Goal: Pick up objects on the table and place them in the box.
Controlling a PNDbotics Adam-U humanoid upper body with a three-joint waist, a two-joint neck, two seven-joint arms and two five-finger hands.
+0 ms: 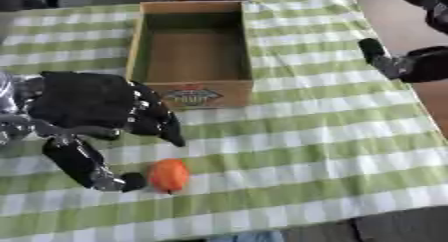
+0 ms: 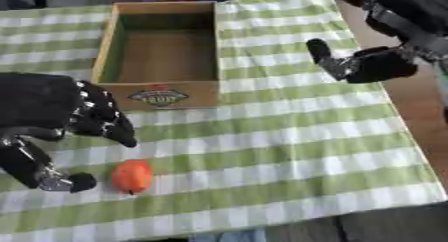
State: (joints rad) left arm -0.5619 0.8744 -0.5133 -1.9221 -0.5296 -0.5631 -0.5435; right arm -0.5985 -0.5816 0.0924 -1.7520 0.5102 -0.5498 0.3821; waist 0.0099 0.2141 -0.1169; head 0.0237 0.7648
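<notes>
A cardboard box (image 1: 190, 53) with nothing showing inside is sitting at the far middle of a table covered in a green and white checked cloth (image 1: 332, 136). A small orange fruit (image 1: 169, 175) is lying on the cloth near the front edge, well short of the box. The left hand (image 1: 92, 108) is hovering just beside it, fingers spread apart, thumb tip almost touching the fruit. The right hand (image 2: 372, 63) is hanging at the table's right edge, its fingers hard to make out.
</notes>
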